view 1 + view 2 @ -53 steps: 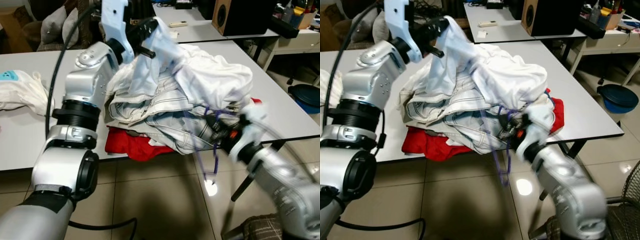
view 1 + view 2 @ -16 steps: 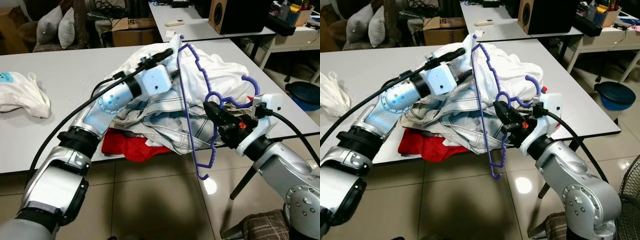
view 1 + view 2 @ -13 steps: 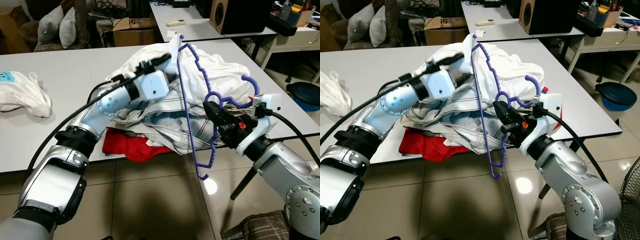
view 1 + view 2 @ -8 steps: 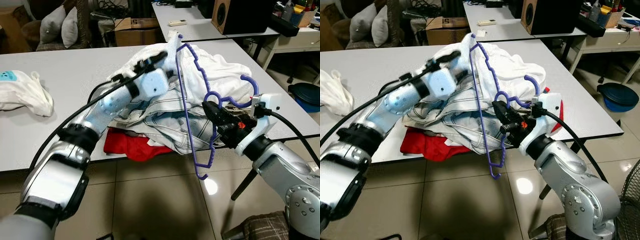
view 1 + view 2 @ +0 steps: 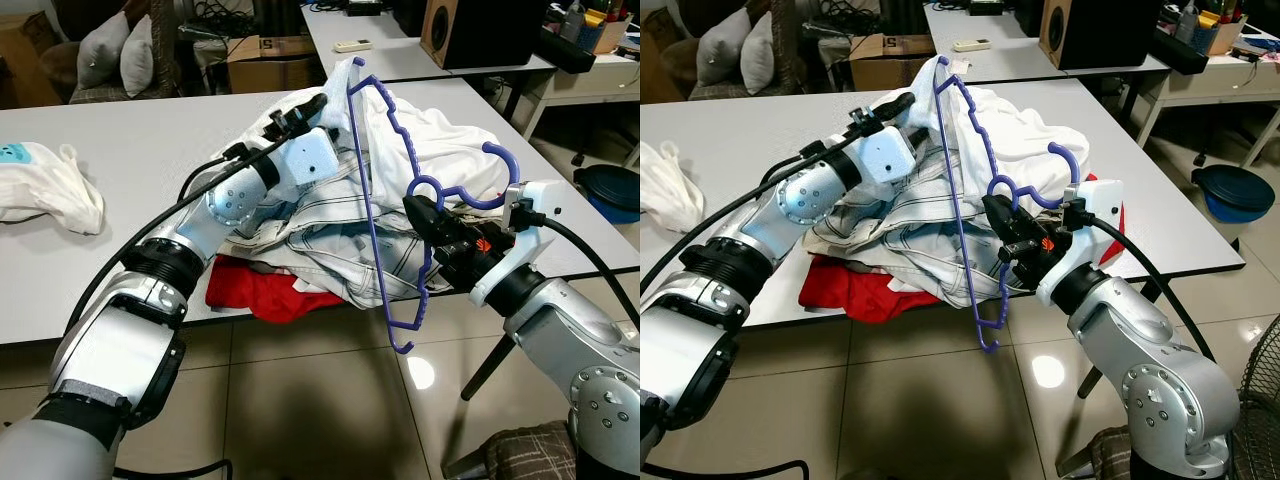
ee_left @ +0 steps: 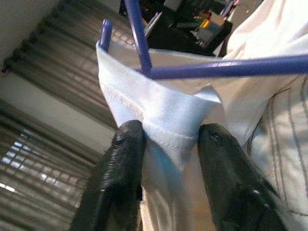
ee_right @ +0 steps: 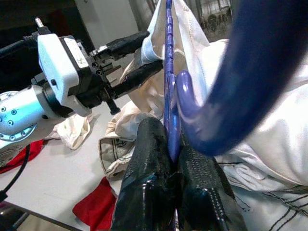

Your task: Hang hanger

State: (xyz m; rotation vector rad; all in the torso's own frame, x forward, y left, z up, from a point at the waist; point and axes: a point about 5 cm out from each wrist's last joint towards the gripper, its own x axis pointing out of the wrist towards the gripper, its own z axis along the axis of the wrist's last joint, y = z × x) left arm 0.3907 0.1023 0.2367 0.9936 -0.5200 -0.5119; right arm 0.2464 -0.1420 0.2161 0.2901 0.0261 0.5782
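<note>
Right pincer (image 5: pixel 1002 232) pinching the purple hanger (image 5: pixel 375 215) at its neck; left pincer (image 5: pixel 300 108) open around a white garment's (image 5: pixel 420 140) collar at the hanger's far tip.

The hanger stands on edge over the clothes heap, seemingly so the collar can slip onto its arm. Under the hanger lie striped cloth (image 5: pixel 330 240) and a red garment (image 5: pixel 255 285) on the desk (image 5: pixel 150 160); more folds could snag.

The hanger (image 5: pixel 385 190) is purple. The shirt (image 5: pixel 440 150) on top of the pile is white, and the cloth (image 5: pixel 330 240) under it is off-white with thin dark lines. At the bottom lies a red garment (image 5: pixel 255 285). My worktop (image 5: pixel 130 180) is pale grey. My arms are silver, and my left gripper (image 6: pixel 168 159) and right gripper (image 7: pixel 173 159) have black fingers. The floor (image 5: pixel 300 410) has beige tiles.
</note>
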